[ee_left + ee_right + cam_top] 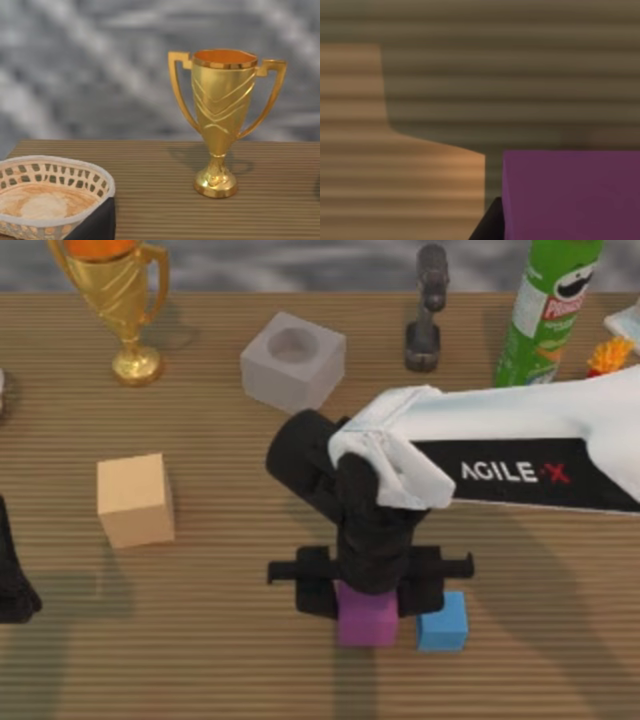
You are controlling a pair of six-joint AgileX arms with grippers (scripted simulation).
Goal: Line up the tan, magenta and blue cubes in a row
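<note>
**Right gripper down on the magenta cube near the front edge**

The right gripper sits directly over the magenta cube near the table's front edge; whether its fingers are clamped on it I cannot tell. The blue cube stands just beside the magenta one, toward the right edge. The tan cube sits well apart toward the left edge. The left arm is parked at the left edge.
</note>
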